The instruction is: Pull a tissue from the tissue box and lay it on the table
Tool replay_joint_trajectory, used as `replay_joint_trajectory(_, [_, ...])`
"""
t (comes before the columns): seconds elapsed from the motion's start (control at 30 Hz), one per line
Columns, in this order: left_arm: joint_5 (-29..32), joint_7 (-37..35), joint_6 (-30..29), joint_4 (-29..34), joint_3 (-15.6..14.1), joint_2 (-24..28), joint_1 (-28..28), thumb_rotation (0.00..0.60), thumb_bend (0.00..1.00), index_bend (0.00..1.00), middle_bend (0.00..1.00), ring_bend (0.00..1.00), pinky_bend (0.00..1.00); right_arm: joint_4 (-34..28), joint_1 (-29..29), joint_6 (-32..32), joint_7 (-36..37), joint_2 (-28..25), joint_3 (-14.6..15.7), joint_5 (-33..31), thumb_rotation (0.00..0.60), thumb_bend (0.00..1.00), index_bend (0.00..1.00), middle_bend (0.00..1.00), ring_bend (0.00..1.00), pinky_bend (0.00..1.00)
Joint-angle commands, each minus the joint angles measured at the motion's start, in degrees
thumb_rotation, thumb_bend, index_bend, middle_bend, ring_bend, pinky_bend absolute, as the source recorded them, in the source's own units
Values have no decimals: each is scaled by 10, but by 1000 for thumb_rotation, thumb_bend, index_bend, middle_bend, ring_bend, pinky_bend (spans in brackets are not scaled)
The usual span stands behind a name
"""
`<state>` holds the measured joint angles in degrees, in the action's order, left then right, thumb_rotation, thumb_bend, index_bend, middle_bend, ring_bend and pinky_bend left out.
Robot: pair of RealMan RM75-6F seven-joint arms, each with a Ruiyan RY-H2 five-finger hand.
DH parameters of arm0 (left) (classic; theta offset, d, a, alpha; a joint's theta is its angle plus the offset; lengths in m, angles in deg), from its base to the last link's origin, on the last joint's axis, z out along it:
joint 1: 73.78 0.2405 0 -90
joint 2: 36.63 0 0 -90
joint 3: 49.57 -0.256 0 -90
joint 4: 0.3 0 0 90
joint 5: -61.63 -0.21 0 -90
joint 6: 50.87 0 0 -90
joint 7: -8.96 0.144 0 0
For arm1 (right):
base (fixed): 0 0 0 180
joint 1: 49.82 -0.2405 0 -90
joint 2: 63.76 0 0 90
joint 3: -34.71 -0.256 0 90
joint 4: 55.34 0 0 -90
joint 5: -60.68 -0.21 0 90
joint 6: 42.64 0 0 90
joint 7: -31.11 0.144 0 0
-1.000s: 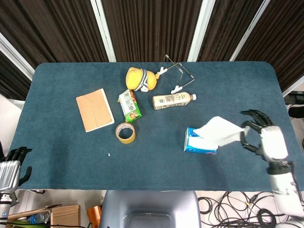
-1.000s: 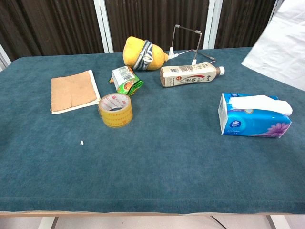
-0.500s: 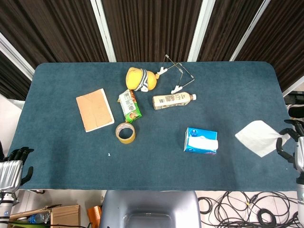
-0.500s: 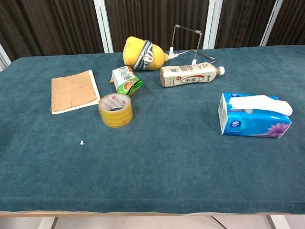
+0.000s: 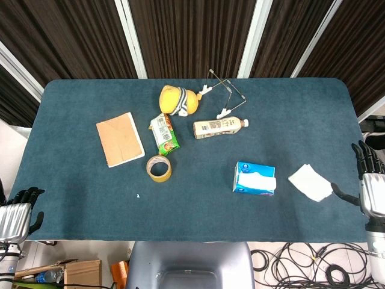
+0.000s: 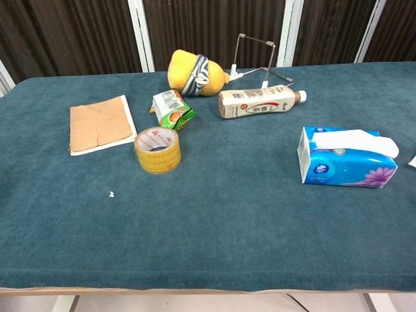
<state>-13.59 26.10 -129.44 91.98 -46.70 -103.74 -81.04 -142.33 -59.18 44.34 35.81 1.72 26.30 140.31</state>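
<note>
No word or number can be made out with certainty on anything on the worktop. Dark print is seen on the label of the bottle (image 6: 260,103), red print around the roll of tape (image 6: 158,149), and a label with small print on the green snack packet (image 6: 172,106), but all of it is too small and blurred to be read. On the blue tissue box (image 6: 344,166) only a purple flower and a small round emblem are shown, with no legible lettering.

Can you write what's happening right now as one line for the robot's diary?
tissue: flat on table, right of tissue box | right hand: open, off table edge | left hand: idle
</note>
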Motion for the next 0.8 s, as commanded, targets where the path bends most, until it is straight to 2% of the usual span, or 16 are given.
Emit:
replay_joint_trajectory(0.03, [0,1,1,0,0,0,-1,600,448,272,210,201,428,0,3,7,15,-1,4,18,600,57,0,0,0,142])
replay_joint_trajectory(0.23, [-1,13,-5,0,-1,-2,0,600,448,272,211,203,429,-18,2,21,4,11,0,34,600,52,0,0,0,136])
replay_joint_trajectory(0.53, [-16,35,-57,19,1,-2,18,600,448,271,210,200,428,-35,21,24,-134,33,23,23,600,52,0,0,0,157])
replay_joint_trajectory(0.67, [-11,39,-69,29,3,1,26,600,448,269,207,198,429,-44,34,37,-146,38,18,12,600,52,0,0,0,158])
replay_joint_trajectory(0.8, [-4,40,-73,36,7,4,30,600,448,269,206,198,429,-56,35,18,-151,27,19,-3,600,53,0,0,0,160])
